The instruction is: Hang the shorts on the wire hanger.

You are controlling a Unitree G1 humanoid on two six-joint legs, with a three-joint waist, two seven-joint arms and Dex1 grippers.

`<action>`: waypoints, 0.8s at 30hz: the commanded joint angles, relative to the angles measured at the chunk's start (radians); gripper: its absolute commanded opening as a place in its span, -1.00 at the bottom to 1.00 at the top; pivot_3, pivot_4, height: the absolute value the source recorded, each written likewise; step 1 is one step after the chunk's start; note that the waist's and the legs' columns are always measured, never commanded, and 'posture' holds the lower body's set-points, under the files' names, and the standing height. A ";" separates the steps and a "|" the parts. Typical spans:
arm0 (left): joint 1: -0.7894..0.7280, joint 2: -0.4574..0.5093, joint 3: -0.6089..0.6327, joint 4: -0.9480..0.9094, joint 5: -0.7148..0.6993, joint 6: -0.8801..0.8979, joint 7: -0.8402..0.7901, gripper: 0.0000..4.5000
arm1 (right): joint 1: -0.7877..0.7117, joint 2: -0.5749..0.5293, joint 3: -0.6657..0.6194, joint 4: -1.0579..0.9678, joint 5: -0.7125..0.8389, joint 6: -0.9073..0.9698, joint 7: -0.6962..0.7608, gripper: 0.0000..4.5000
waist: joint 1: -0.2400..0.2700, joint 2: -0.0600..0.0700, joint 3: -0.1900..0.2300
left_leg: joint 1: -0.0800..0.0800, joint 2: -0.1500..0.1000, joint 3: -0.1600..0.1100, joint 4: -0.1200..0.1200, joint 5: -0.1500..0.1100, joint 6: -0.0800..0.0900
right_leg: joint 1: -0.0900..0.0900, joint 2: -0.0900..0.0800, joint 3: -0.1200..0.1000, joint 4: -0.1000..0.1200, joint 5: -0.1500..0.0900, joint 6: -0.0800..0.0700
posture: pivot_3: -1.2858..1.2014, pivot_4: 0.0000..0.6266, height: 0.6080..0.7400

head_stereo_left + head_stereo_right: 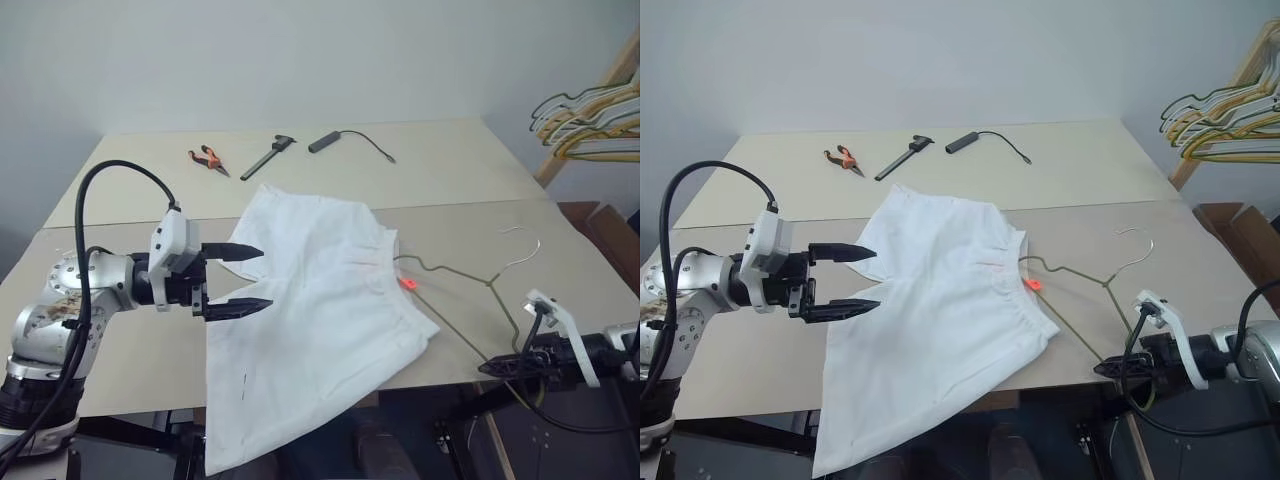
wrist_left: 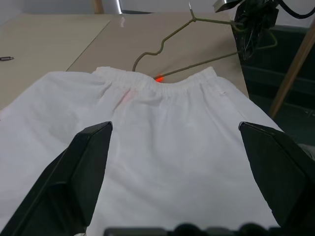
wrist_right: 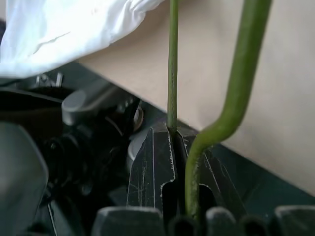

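Note:
The white shorts (image 1: 310, 300) lie spread on the table, one leg hanging over the front edge, with the orange-red tag (image 1: 407, 283) at the gathered waistband. The wire hanger (image 1: 460, 272) lies flat to their right, one end tucked under the waistband, its hook pointing toward the table's far side. My left gripper (image 1: 266, 277) is open and level at the shorts' left edge, its fingers (image 2: 83, 172) spread above the fabric and holding nothing. At the front table edge my right gripper (image 1: 484, 369) is shut on the wire hanger's lower corner, the wire (image 3: 173, 64) pinched between its fingers (image 3: 152, 167).
Orange-handled pliers (image 1: 207, 158), a dark caliper-like tool (image 1: 268, 157) and a black device with a cable (image 1: 325, 141) lie along the table's far side. A bunch of yellow and grey hangers (image 1: 590, 120) hangs on a wooden rack at the right.

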 commanded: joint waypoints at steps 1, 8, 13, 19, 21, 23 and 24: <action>-0.003 0.023 0.025 -0.017 -0.010 -0.017 -0.004 0.99 | -0.005 -0.021 0.011 -0.030 0.035 -0.026 0.030 -1.00 | 0.006 0.000 0.001 | 0.000 0.000 0.000 0.000 0.000 0.000 | 0.000 0.000 0.000 -0.001 0.000 0.000 | -0.03 -0.60 1.00; -0.009 0.041 0.018 -0.013 -0.002 -0.023 -0.009 0.99 | -0.204 0.089 0.168 0.170 -0.074 -0.103 -0.038 -1.00 | 0.007 -0.003 0.004 | 0.001 0.001 0.001 0.000 0.000 0.000 | 0.000 0.001 0.000 -0.002 0.000 0.000 | 0.00 -0.64 1.00; -0.012 0.050 0.019 -0.011 -0.002 -0.026 -0.010 0.99 | -0.416 0.219 0.237 0.459 -0.178 -0.157 -0.100 -1.00 | 0.016 -0.002 0.006 | -0.001 0.001 0.001 0.000 0.000 0.000 | -0.001 0.001 0.000 -0.003 0.002 -0.003 | 0.02 -0.67 1.00; 0.011 0.071 0.041 -0.017 -0.004 -0.034 -0.005 0.99 | -0.453 0.166 0.352 0.410 -0.178 -0.201 0.116 -1.00 | 0.039 0.000 0.007 | -0.004 0.001 0.000 -0.001 0.000 0.000 | -0.002 0.000 -0.002 -0.004 0.005 -0.008 | 0.04 -0.67 1.00; 0.018 0.072 0.042 -0.023 -0.005 -0.036 0.001 0.99 | -0.469 0.152 0.386 0.410 -0.189 -0.217 0.167 -1.00 | 0.050 0.000 0.007 | -0.003 0.001 0.000 -0.001 0.000 0.000 | -0.002 0.000 -0.002 -0.003 0.005 -0.008 | 0.04 -0.67 1.00; 0.023 0.071 0.041 -0.028 -0.004 -0.037 0.005 0.99 | -0.495 0.151 0.412 0.434 -0.209 -0.228 0.192 -1.00 | 0.054 0.000 0.007 | -0.002 0.001 0.000 -0.001 0.000 0.000 | -0.002 0.000 -0.002 -0.003 0.005 -0.007 | 0.04 -0.67 1.00; 0.027 0.071 0.042 -0.031 -0.004 -0.039 0.007 0.99 | -0.514 0.158 0.424 0.458 -0.226 -0.236 0.195 -1.00 | 0.054 0.000 0.007 | -0.002 0.001 0.000 -0.001 0.000 0.000 | -0.002 0.000 -0.002 -0.003 0.004 -0.006 | 0.05 -0.68 1.00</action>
